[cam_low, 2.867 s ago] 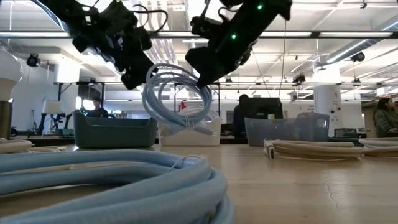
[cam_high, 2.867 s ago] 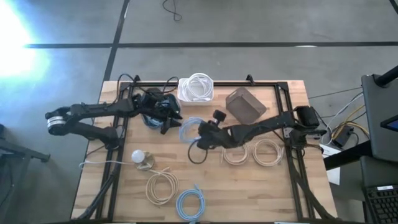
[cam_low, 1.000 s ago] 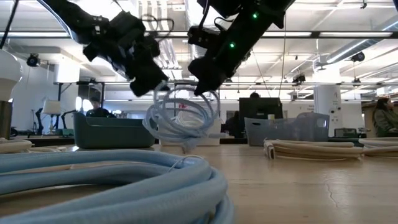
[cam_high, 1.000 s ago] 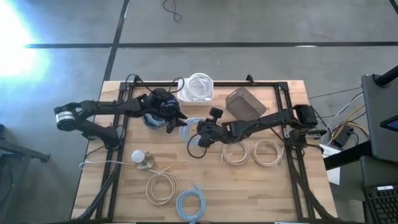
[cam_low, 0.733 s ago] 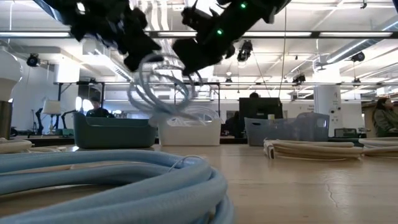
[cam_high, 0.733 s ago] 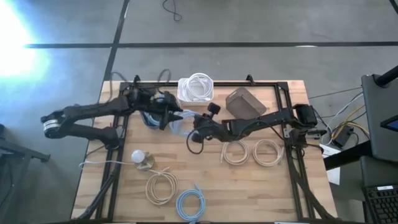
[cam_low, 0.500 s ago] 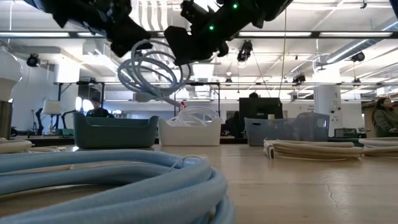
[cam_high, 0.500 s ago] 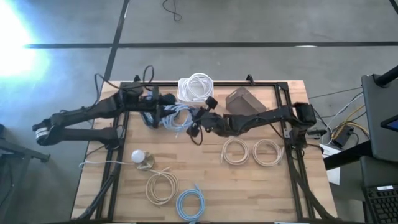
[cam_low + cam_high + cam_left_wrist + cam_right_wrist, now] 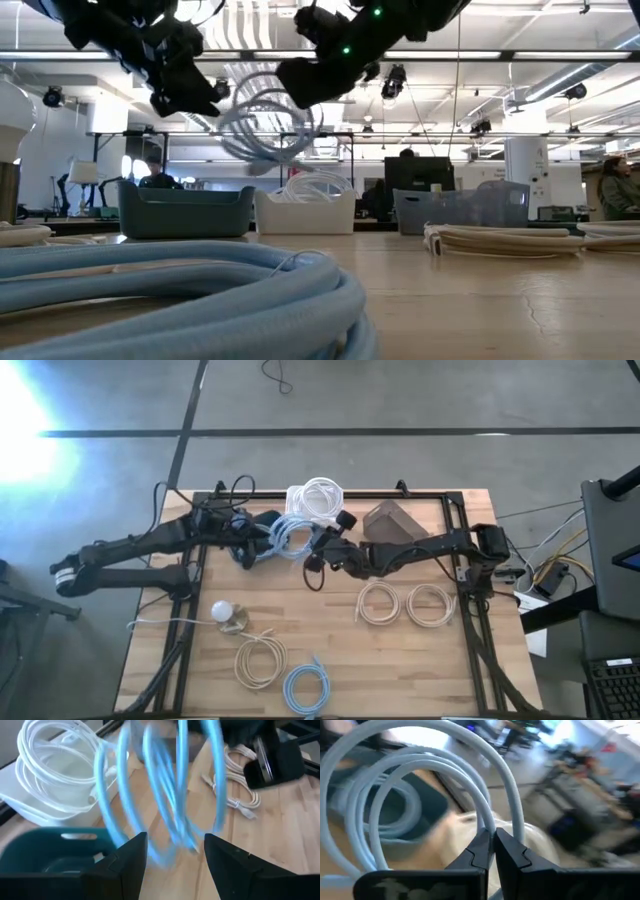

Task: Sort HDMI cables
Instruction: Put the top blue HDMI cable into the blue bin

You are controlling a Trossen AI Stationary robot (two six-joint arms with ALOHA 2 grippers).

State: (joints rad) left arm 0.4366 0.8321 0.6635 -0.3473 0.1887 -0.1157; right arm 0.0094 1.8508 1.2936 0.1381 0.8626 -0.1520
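A light blue HDMI coil [image 9: 285, 538] hangs in the air between my two grippers, above the gap between the teal bin [image 9: 238, 550] and the white bin [image 9: 318, 500]. My right gripper [image 9: 318, 546] is shut on it. My left gripper [image 9: 252, 542] is open just left of the coil, whose blurred loops [image 9: 170, 805] show beyond its fingers. White coils lie in the white bin. Beige coils [image 9: 378, 603], [image 9: 430, 603], [image 9: 260, 660] and another light blue coil [image 9: 305, 685] lie flat on the table. My right gripper [image 9: 492, 834] pinches one strand of the light blue coil's rim [image 9: 487, 820] between its two fingers [image 9: 479, 851], coming level from the table's right side. The coil [image 9: 265, 125] is lifted clear, standing on edge high above the bins, with its loops spread apart.
A grey-brown bin [image 9: 393, 526] stands at the far edge, right of the white bin. A white bulb-like object [image 9: 225, 612] with a thin cord sits near the left edge. A black frame [image 9: 455, 560] runs around the tabletop. Bare wood lies between the coils in the table's middle.
My right gripper has carried the light blue coil up and toward the far-left, from mid-table to above the bins, where it swings. My left gripper has drawn back toward the table's left edge and risen, and now stands apart from the coil.
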